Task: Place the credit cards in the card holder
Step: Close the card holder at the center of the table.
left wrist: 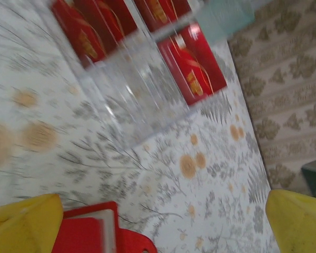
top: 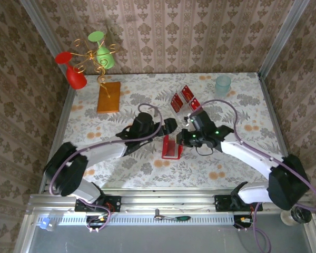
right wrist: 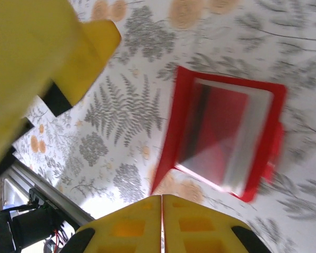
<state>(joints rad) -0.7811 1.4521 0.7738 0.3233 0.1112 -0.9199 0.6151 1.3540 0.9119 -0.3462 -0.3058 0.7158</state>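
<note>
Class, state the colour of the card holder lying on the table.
Red card holder, paler inside; best in right wrist view.

Floral table [top: 137, 171]: open red wallet [top: 171, 148] in the middle, clear stand [left wrist: 131, 84] w/ red cards [top: 181, 98] behind it, orange slab [top: 108, 97] back left, pale cup [top: 223, 84] back right.

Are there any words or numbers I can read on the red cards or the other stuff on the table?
No text here can be read.
credit cards: gold markings on the red faces, too blurred to read.
card holder: plain red, no writing seen.
orange-brown slab: no writing seen.
</note>
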